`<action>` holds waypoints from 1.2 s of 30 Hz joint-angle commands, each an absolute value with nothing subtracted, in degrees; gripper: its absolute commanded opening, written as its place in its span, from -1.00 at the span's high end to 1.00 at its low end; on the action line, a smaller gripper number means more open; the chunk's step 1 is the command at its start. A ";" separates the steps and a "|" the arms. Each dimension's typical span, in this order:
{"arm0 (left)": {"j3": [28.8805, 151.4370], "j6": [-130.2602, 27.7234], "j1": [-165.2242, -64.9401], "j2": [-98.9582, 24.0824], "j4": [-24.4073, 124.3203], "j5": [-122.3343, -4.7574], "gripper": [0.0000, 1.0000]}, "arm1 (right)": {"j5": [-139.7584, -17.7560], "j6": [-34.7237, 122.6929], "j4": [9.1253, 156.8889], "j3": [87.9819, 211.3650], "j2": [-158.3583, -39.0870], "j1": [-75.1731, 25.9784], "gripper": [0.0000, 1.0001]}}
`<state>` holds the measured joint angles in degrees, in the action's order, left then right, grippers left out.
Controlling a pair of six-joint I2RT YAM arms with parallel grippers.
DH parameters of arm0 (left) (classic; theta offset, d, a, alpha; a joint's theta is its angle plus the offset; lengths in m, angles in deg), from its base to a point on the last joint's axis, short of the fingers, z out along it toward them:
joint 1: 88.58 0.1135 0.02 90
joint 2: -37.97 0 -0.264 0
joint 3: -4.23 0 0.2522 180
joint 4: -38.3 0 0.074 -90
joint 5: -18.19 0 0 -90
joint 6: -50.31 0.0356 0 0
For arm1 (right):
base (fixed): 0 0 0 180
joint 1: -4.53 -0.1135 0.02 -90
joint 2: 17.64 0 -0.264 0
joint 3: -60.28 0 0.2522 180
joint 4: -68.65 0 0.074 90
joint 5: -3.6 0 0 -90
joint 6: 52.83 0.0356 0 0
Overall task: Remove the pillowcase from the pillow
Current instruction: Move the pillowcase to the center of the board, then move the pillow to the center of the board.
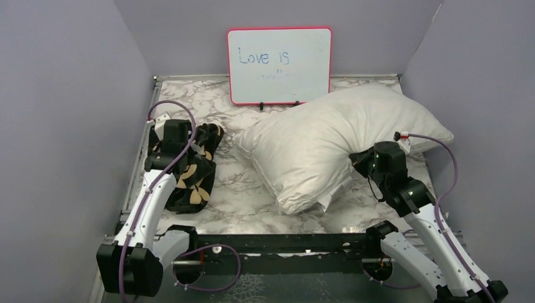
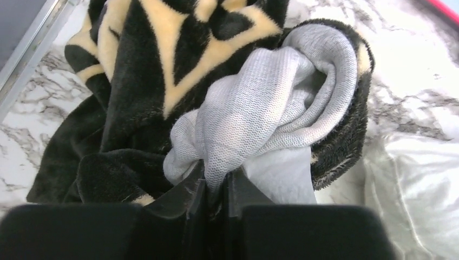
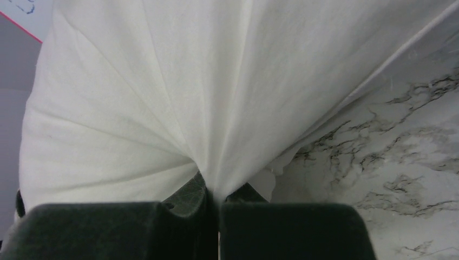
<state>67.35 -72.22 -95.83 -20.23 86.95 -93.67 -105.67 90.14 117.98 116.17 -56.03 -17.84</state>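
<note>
Well, velvety pillowcase (image 1: 197,184) (seemingly knit-lined) lies crumpled beside plump pillow (image 1: 328,139).

On the table (image 1: 243,203), pillowcase (image 1: 194,180) left, pillow (image 1: 315,145) right, whiteboard (image 1: 279,63) behind both.

Looks like a robotics lab test cell to me, not anybody's home. Two robot arms, left arm (image 1: 146,205) and right arm (image 1: 435,235), are bolted to a black rail (image 1: 277,243) at the near edge of a bench (image 1: 243,199) with a marble-print top and a metal frame (image 1: 189,78) round its edge. Plain lavender-grey walls (image 1: 63,113) box the bench in on the left, back and right, like a booth. Purple cables (image 1: 171,102) loop along the arms. A pink-framed whiteboard (image 1: 279,65) leans on the back wall with "Love is" scribbled on it. The pillow (image 1: 322,145) and pillowcase (image 1: 192,183) lie right on that bench rather than on a bed.
</note>
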 commanded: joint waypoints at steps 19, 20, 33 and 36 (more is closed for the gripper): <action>66.34 -69.17 -67.93 -18.40 83.89 -67.42 -0.76 | -67.53 83.05 101.73 112.98 -64.04 -19.64 0.30; 67.36 -68.76 -67.97 -18.19 84.47 -66.81 -0.87 | -67.35 80.80 102.28 114.53 -63.21 -19.64 0.23; 77.49 -64.17 -68.01 -16.03 90.67 -64.75 -0.98 | -91.12 60.59 103.80 129.44 -56.12 -19.64 -0.41; 79.39 -63.32 -68.14 -15.74 92.10 -63.44 -0.98 | -97.83 56.33 105.16 133.75 -62.75 -19.64 -0.55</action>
